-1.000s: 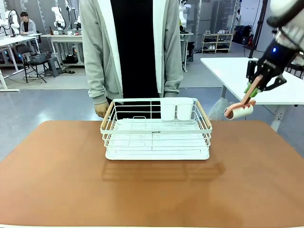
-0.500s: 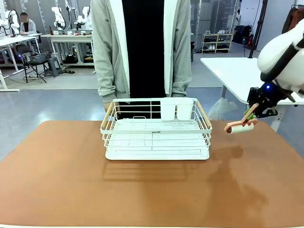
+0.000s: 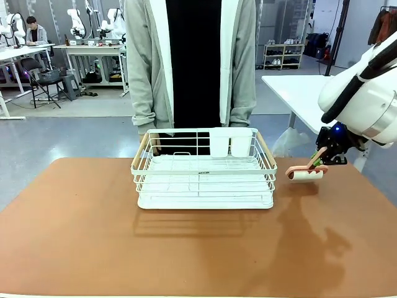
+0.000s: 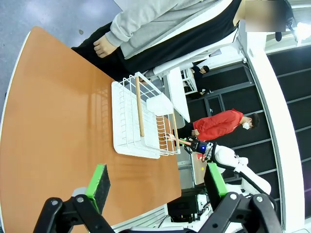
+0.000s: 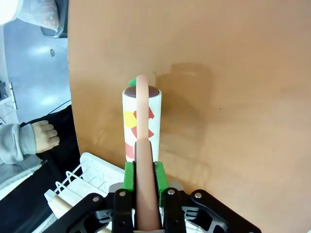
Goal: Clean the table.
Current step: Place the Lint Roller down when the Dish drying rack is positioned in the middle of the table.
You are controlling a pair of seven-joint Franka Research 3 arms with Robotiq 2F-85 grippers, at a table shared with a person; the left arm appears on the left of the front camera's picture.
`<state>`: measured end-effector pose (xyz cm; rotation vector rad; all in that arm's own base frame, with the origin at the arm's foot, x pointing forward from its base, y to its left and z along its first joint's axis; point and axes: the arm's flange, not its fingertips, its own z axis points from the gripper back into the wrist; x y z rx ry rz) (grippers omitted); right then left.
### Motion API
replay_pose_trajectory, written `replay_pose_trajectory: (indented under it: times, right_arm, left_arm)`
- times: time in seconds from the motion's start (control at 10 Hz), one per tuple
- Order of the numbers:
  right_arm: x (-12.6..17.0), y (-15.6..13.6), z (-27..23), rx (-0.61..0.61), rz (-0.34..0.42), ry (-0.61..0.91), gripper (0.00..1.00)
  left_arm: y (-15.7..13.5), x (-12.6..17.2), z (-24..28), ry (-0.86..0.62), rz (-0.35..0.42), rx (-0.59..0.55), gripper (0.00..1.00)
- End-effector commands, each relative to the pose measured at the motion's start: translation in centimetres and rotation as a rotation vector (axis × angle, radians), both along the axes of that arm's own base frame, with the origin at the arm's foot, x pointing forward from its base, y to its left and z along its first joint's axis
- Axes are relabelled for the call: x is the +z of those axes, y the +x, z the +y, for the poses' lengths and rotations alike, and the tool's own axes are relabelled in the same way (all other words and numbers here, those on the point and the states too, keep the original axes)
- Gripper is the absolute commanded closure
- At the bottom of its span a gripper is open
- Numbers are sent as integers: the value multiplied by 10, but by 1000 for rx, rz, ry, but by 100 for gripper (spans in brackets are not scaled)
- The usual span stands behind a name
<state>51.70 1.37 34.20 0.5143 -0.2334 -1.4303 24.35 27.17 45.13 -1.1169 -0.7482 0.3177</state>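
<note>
The counter (image 3: 186, 248) has a smooth, matt reddish-brown top that gives only a dull, soft reflection. On it the dish rack (image 3: 203, 169) is thin white-coated wire with pale wooden side handles over a white plastic-looking tray, holding two white plastic cups. The lint roller (image 5: 141, 126) has a smooth matt pink plastic handle and a paper-wrapped roll, pinched between the right pincer's (image 5: 141, 177) green rubbery pads.

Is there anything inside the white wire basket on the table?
No, the white wire basket holds nothing on its floor; only its own two white cups hang at the back.
</note>
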Motion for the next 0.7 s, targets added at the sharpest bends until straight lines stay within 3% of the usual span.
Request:
replay_pose_trajectory:
  times: [0.0,0.2,0.4,0.5,0.6]
  right_arm:
    - [-6,-2,2,-33,-25,3,79]
    - [-9,-13,2,-26,-5,-5,79]
    - [-10,-27,6,3,18,-47,65]
    - [-8,-33,8,11,24,-74,42]
    - [-5,-40,11,11,42,-85,32]
  left_arm:
    - [1,2,4,-7,-38,-3,0]
    - [1,2,4,-7,-38,-3,0]
    - [1,2,4,-7,-38,-3,0]
    - [1,2,4,-7,-38,-3,0]
    - [1,2,4,-7,-38,-3,0]
